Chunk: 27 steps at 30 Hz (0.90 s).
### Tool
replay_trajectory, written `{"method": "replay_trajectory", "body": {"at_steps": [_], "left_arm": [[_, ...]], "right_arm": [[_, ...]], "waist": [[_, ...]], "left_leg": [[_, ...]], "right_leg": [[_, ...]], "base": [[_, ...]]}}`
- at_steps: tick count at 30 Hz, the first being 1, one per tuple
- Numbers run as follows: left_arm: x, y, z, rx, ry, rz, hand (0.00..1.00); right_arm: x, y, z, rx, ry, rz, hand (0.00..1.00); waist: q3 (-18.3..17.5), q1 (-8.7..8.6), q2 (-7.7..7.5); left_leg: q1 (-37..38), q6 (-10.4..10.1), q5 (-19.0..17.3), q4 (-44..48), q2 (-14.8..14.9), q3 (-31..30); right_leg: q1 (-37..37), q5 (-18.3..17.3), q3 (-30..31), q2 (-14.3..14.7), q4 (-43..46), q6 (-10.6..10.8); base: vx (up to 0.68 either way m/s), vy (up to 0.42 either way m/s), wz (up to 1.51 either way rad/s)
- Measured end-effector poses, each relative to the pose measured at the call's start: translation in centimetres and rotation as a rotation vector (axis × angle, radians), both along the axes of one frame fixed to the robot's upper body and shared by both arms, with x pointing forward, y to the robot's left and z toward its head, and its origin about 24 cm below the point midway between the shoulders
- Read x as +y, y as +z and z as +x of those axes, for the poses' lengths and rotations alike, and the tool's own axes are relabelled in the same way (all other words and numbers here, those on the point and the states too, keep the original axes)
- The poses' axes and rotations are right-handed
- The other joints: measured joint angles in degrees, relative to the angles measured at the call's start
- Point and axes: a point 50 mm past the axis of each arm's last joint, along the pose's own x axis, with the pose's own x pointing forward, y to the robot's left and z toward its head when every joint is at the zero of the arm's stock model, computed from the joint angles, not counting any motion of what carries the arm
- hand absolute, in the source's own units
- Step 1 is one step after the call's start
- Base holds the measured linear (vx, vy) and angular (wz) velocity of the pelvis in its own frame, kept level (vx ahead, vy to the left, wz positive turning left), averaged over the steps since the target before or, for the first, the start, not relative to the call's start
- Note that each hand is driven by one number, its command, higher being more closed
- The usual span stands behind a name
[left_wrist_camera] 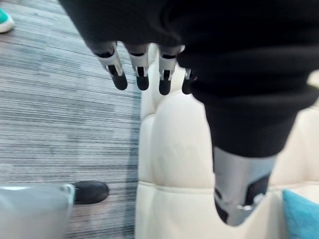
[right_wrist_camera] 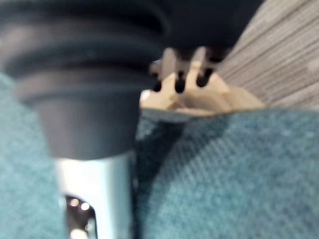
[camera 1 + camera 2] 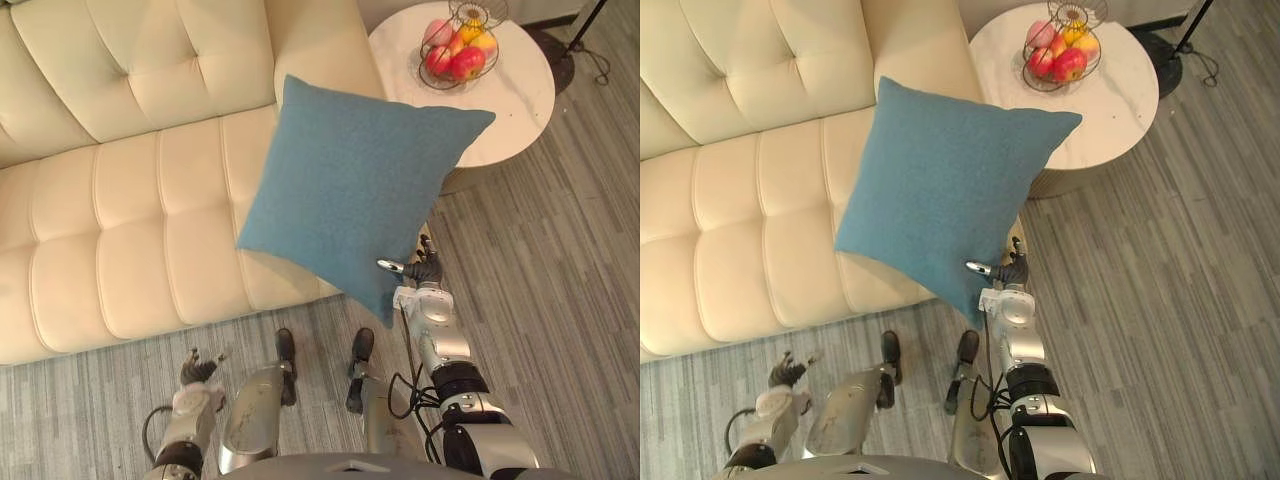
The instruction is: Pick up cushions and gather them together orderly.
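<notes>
cream sofa (image 3: 130, 200) is filling the background. right hand (image 3: 425, 272) is pinching the blue cushion (image 3: 350, 185) by its lower corner, cushion standing up-left of the fingers over the seat edge; left hand (image 3: 198, 372) is hanging slack-fingered, farther off.

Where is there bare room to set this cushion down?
The sofa seat left of the blue cushion is bare up to the backrest. The floor right of the right hand holding it is bare too. The round table is tighter, partly taken by the fruit basket.
</notes>
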Motion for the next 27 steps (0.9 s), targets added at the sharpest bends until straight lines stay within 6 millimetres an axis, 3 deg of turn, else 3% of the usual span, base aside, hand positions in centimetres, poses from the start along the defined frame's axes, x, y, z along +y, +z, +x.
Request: {"method": "replay_trajectory", "body": {"at_steps": [5,9,11,13,14,18,27], "left_arm": [[-0.5,3.6,4.5,-0.179,-0.017,0.023,0.00],[-0.2,7.7,8.6,-0.328,-0.053,0.082,0.00],[0.5,10.7,10.7,-0.423,-0.084,0.143,0.00],[0.9,12.1,11.7,-0.461,-0.094,0.169,0.00],[1.4,13.8,12.8,-0.504,-0.116,0.222,0.00],[1.8,17.8,14.9,-0.593,-0.174,0.348,0.00],[3.0,23.7,17.1,-0.691,-0.228,0.538,0.00]], "right_arm": [[1.1,0.9,0.2,-0.031,0.047,-0.014,0.00],[1.7,2.1,0.4,-0.081,0.069,-0.025,0.00],[1.9,2.9,0.9,-0.104,0.079,-0.054,0.00],[2.0,3.4,1.2,-0.115,0.084,-0.062,0.00],[2.2,4.3,1.4,-0.142,0.093,-0.064,0.00],[2.5,6.4,2.0,-0.220,0.105,-0.071,0.00],[2.6,9.4,3.3,-0.310,0.124,-0.112,0.00]], "waist": [[0.4,-0.33,0.18],[0.5,-0.54,0.09],[0.7,-0.87,-0.07],[1.4,-0.91,-0.10],[1.7,-0.86,-0.32],[1.9,-1.50,-0.46],[2.8,-1.96,-1.15]], "left_leg": [[-2.5,-0.1,-0.4,1.9,0.8,0.5],[-5.2,-0.2,-1.0,4.2,2.1,1.3],[-6.9,-0.3,-1.2,5.4,2.8,1.7],[-7.2,-0.5,-1.3,6.0,3.2,1.8],[-8.2,-0.5,-1.8,6.9,3.8,2.5],[-10.8,-0.6,-2.3,8.9,4.8,2.7],[-14.4,-0.6,-3.5,11.9,6.5,3.5]], "right_leg": [[-2.6,-0.1,0.4,0.0,1.8,-0.2],[-5.2,-0.2,0.9,0.6,3.2,-0.6],[-6.8,0.0,1.3,1.0,3.7,-1.0],[-7.2,0.1,1.5,1.3,4.0,-1.1],[-8.3,0.1,2.0,1.6,4.5,-1.2],[-10.4,0.3,2.1,2.1,5.2,-1.5],[-13.9,0.5,3.0,3.1,6.3,-1.7]], "base": [[-0.07,-0.014,-0.06],[-0.06,-0.029,-0.09],[-0.06,-0.043,-0.12],[-0.04,-0.040,-0.15],[-0.05,-0.048,-0.19],[-0.02,-0.039,-0.10],[0.01,-0.032,-0.09]]}}
